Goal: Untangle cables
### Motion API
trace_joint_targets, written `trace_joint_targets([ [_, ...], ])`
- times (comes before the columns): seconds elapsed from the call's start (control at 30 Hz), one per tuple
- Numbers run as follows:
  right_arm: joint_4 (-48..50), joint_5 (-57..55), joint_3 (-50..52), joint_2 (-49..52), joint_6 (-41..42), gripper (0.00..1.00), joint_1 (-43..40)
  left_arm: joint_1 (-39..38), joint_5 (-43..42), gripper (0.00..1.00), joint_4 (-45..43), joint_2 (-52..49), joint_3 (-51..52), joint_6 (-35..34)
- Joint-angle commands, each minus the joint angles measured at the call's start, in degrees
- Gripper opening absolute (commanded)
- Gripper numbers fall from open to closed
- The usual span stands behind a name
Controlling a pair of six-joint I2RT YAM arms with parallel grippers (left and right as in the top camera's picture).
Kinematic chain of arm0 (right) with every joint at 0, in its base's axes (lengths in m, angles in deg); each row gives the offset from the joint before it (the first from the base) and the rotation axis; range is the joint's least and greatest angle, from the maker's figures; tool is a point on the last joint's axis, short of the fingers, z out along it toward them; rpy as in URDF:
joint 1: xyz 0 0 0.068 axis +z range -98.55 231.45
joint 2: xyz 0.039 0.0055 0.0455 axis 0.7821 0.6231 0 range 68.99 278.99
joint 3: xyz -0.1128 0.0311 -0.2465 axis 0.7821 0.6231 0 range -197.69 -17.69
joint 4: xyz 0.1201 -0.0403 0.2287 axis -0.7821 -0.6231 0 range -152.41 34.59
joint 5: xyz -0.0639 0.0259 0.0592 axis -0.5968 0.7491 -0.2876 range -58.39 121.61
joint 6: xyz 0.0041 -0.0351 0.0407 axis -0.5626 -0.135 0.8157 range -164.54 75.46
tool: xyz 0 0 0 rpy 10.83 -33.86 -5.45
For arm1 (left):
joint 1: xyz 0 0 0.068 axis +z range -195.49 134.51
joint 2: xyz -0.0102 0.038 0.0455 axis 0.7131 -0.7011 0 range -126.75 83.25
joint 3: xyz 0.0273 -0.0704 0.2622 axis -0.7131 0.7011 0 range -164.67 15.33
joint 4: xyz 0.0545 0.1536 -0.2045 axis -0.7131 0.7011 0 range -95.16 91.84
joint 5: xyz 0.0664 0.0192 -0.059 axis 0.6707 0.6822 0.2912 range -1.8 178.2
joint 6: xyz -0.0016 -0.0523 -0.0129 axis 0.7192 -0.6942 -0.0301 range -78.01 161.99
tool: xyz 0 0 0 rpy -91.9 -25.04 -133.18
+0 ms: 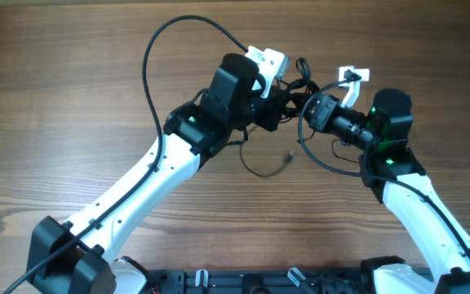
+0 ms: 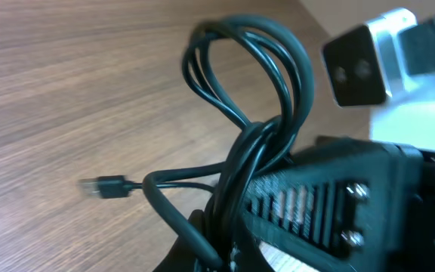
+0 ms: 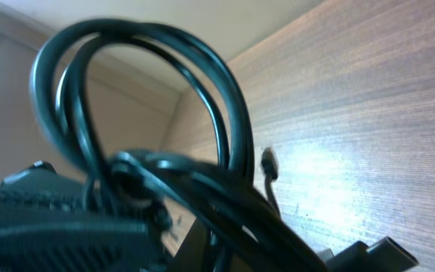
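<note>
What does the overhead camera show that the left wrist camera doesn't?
Only overhead: the left gripper and right gripper together, meeting at the black cables. Only left wrist: the cable loops close up, standing upright in several strands. Both: the cables, and one loose plug hanging above the wooden table.

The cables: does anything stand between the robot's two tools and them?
Nothing visible does. The left tool and the right tool are both shut on the cables, holding the knotted bundle between them, its loops raised off the table. One loose plug end hangs above the wood below.
</note>
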Motion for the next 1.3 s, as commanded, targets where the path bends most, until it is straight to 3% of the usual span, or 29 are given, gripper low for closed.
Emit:
trace_joint_targets([
  [0.0,1.38,-7.63,-0.42,0.22,2.99,0.04,-0.92,-1.57,-11.72,0.04,0.81,1.16,-0.15,1.75],
  [0.17,1.38,-6.73,-0.42,2.21,3.02,0.12,-0.92,-1.57,-15.74,0.04,0.57,1.16,-0.13,1.73],
  [0.3,1.60,-4.55,-0.42,2.27,2.97,0.36,-0.98,-0.76,-16.15,0.04,0.81,1.18,-0.15,1.68],
  [0.53,1.38,4.83,-0.42,2.27,3.08,0.58,-2.54,13.14,-16.17,0.04,0.85,1.18,-0.15,-2.16],
  [0.67,1.79,13.75,-0.42,2.27,0.37,0.71,-2.67,15.91,-16.33,0.04,1.62,1.16,-0.15,-1.95],
  [0.73,3.34,19.26,-0.42,2.27,-7.28,0.72,-3.69,16.50,-19.74,0.04,3.96,1.16,-0.15,-0.09],
  [0.87,7.74,24.11,-0.42,2.27,-18.56,0.77,-8.20,16.87,-35.32,0.04,10.40,1.16,-0.15,10.93],
  [1.07,7.91,24.15,-0.39,2.29,-23.10,0.80,-10.34,16.87,-42.80,0.04,12.09,1.16,-0.15,13.49],
  [1.27,7.85,24.15,-0.39,2.29,-23.04,0.80,-9.27,16.81,-43.01,0.04,11.98,1.16,-0.15,13.42],
])
